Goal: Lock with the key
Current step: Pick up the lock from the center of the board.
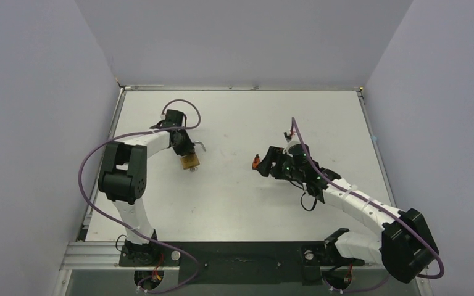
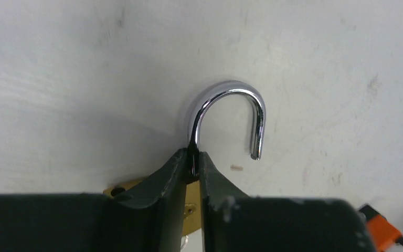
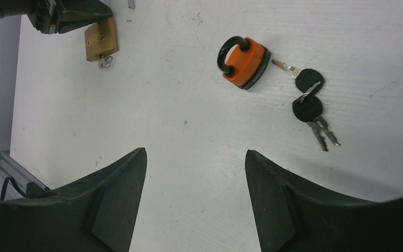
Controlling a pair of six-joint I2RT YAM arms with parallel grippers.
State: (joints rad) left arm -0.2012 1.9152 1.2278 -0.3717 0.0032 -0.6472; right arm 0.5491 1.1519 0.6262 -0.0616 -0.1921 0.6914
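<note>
1. Currently the L claw [image 2: 193, 161] is pinched tight on one leg of the shackle [image 2: 231, 102] of the brass padlock [image 3: 101, 38], w/ no gap left beyond the steel itself.
2. R claw [image 3: 195, 156] is spread wide w/ nothing in it. It hovers over bare bench [image 3: 189, 121], well apart from the brass padlock.
3. Brass padlock sits left of centre on the bench, right under the L claw. Can't tell if its body rests on the surface or hangs just off it. A small key [image 3: 105, 62] sticks out of its base.
4. Long axis runs shackle to key. In the top view the shackle end points to the far side & a bit right, and the key end points toward the near edge. The free shackle leg is out of the body and looks swung off to one side.
5. Step in hand, as I read it: L steadies the lock while R comes over to work the key.
   - Keep the L grip firm so the lock can't spin.
   - Bring R in along the key's axis and take the key head squarely, not the body.
   - Line the free leg over its hole before pressing.
6. Orange padlock [image 3: 244, 63] & black-headed keys [image 3: 308, 81] lie nearer R, prob. distractors. Steer clear of them.
</note>
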